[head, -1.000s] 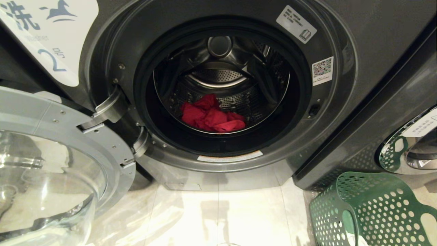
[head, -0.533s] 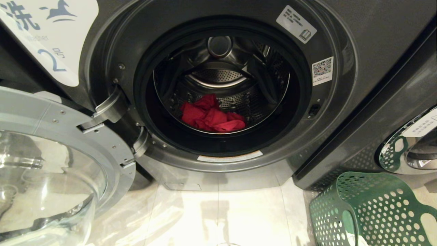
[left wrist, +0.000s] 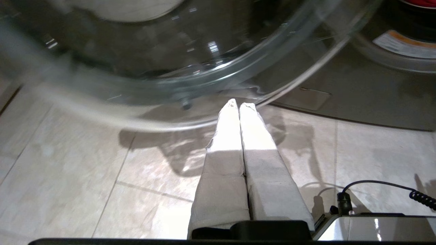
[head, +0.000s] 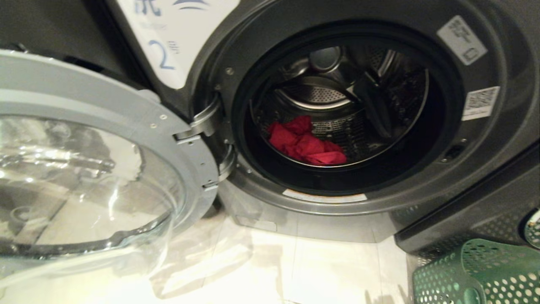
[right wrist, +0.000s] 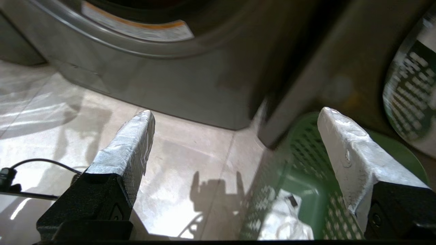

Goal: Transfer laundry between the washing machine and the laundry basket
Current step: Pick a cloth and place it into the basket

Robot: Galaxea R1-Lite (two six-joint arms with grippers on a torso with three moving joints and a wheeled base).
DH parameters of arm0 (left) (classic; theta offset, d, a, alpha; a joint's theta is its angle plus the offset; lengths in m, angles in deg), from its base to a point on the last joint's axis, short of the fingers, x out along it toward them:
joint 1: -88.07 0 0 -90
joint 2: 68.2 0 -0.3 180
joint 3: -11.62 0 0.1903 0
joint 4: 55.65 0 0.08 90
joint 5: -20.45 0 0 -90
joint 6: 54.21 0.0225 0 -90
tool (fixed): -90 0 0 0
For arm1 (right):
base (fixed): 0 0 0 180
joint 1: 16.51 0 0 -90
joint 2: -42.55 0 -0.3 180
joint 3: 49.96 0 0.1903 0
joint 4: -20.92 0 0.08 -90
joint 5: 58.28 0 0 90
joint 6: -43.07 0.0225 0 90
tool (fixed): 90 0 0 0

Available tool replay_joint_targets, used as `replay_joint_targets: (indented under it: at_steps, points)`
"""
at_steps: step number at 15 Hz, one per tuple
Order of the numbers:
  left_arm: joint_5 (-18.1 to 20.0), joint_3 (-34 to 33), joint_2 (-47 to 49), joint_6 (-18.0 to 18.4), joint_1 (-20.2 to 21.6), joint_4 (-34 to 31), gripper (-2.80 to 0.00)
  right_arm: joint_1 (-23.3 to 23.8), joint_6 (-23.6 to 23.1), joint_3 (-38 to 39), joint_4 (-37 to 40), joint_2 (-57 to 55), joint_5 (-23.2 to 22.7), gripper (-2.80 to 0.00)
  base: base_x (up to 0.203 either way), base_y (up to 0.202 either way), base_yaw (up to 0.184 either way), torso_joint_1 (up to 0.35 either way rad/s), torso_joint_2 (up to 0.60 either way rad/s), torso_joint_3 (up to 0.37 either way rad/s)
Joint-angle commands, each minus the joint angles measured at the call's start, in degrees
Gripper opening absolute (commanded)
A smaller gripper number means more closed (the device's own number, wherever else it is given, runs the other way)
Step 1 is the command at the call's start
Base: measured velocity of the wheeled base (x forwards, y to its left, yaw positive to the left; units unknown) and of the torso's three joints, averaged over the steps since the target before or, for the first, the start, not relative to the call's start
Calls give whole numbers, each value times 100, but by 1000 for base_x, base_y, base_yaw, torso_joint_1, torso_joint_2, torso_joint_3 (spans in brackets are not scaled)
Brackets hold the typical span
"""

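The dark grey washing machine (head: 476,185) marked 2 stands with its round door (head: 105,122) swung open to the left. A red-pink garment (head: 306,143) lies crumpled at the bottom of the steel drum. The green laundry basket (head: 476,274) sits on the floor at the lower right; a white garment (right wrist: 289,221) lies inside it. My left gripper (left wrist: 238,106) is shut and empty, low over the floor tiles just below the door's glass bowl. My right gripper (right wrist: 235,115) hangs open over the floor beside the basket (right wrist: 306,163), holding nothing. Neither arm shows in the head view.
The open door's glass bowl (left wrist: 190,71) juts out at the left, close above the left gripper. A neighbouring machine (head: 485,219) stands behind the basket at the right. Pale floor tiles (head: 295,270) lie before the washer. A black cable (left wrist: 374,187) runs by the left wrist.
The whole head view has shifted: the washer opening and the basket now sit further right and the open door fills more of the left. Laundry and arms look unmoved.
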Motion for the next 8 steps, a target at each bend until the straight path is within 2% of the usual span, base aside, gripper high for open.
replay_joint_targets:
  at_steps: [1,4,8]
  points:
    - [0,-2,-6,-3,2,-2,-280,1,-8,0,-3,-11,-2,0,-1,-11,211,7,2,7]
    - [0,-2,-6,-3,2,-2,-280,1,-8,0,-3,-11,-2,0,-2,-7,167,2,1,3]
    - [0,-2,-6,-3,2,-2,-280,1,-41,0,-10,-11,-27,0,0,0,18,1,-1,1]
